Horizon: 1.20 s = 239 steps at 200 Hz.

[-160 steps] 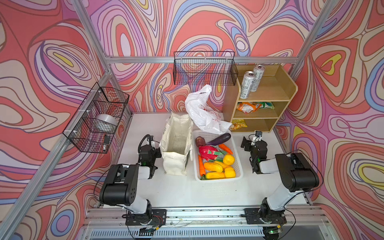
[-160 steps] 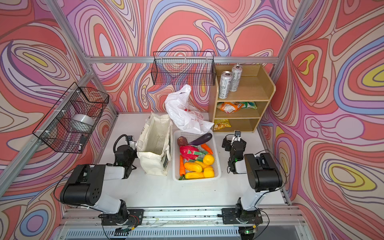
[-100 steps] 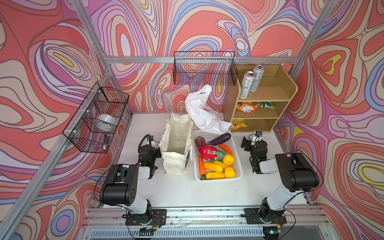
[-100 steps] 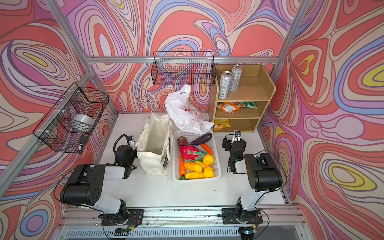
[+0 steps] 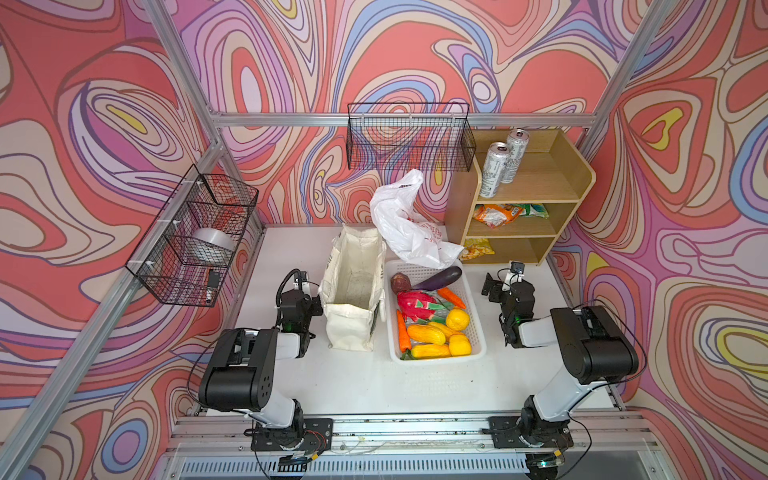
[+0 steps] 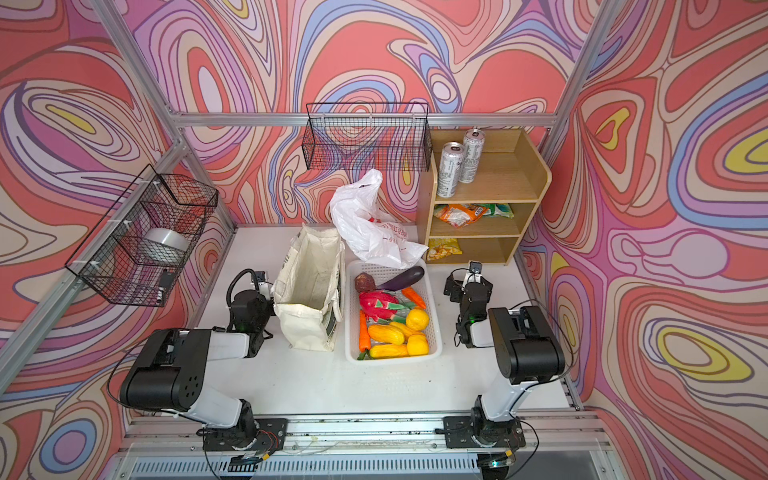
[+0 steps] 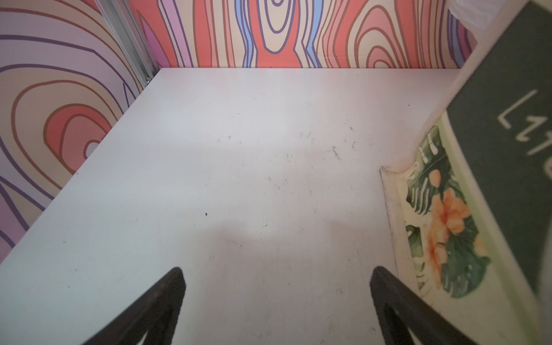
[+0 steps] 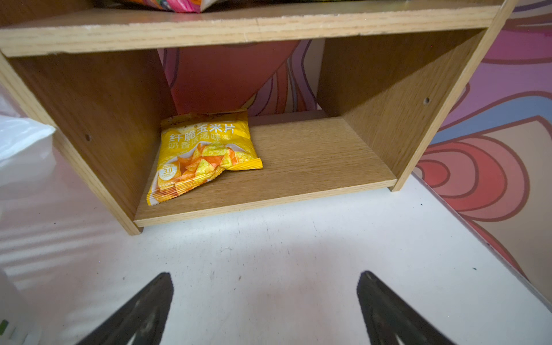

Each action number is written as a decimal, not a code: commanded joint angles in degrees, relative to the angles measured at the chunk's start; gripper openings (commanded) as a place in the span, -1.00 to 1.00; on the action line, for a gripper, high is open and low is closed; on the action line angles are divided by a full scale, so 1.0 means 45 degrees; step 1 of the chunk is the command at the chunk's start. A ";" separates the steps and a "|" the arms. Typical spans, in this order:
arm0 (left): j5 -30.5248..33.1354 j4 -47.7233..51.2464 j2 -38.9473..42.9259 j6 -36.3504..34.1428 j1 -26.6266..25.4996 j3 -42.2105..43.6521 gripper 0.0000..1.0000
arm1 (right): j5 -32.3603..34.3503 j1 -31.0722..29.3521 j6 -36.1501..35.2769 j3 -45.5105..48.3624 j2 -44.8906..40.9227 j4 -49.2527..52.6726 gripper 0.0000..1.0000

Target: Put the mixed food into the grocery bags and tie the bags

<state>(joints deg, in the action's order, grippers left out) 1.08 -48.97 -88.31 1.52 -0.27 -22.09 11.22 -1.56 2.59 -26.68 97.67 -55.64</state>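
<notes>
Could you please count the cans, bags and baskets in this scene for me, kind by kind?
Cans: 2
Bags: 2, the plastic bag and the tote
Wire baskets: 2
White basket: 1
Total: 7

Both arms sit folded low, the left arm (image 5: 249,357) on the left, the right arm (image 5: 582,345) on the right. The left tool (image 7: 276,277) and the right tool (image 8: 265,280) are wide open, holding nothing.
</notes>
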 commanded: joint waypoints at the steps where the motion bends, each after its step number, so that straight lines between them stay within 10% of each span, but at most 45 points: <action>1: -0.0026 -0.0231 0.0035 -0.0174 0.0002 0.0045 1.00 | -0.0076 0.0054 -0.0041 0.0010 0.0113 0.0059 0.97; 84: 0.0106 0.0053 0.0403 -0.0085 0.0002 0.0013 1.00 | 0.0348 0.0054 0.0161 0.0113 -0.0469 0.0358 0.97; 118: 0.2114 0.3144 0.2091 0.0640 0.0021 -0.0932 1.00 | 0.0696 0.0054 0.0349 -0.0819 -0.2592 0.3666 0.97; 146: 0.3769 0.6628 0.3521 0.2799 0.0139 -0.2266 1.00 | 0.2360 0.0074 0.3846 -0.2964 -0.4060 0.9234 0.97; 200: 0.3952 1.1861 0.6125 0.4350 0.0139 -0.4174 1.00 | -0.3239 -0.0097 0.4311 -0.6906 -0.4065 1.6131 0.72; 239: 0.2591 1.5766 0.6547 0.4235 0.0139 -0.7030 1.00 | -0.1974 -0.2329 0.4175 -0.8851 -0.2655 1.9241 0.64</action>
<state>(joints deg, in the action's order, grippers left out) 16.51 6.59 -59.61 18.79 0.10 -46.46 1.93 -6.31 20.73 -62.50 81.10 15.94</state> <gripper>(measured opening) 0.999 0.829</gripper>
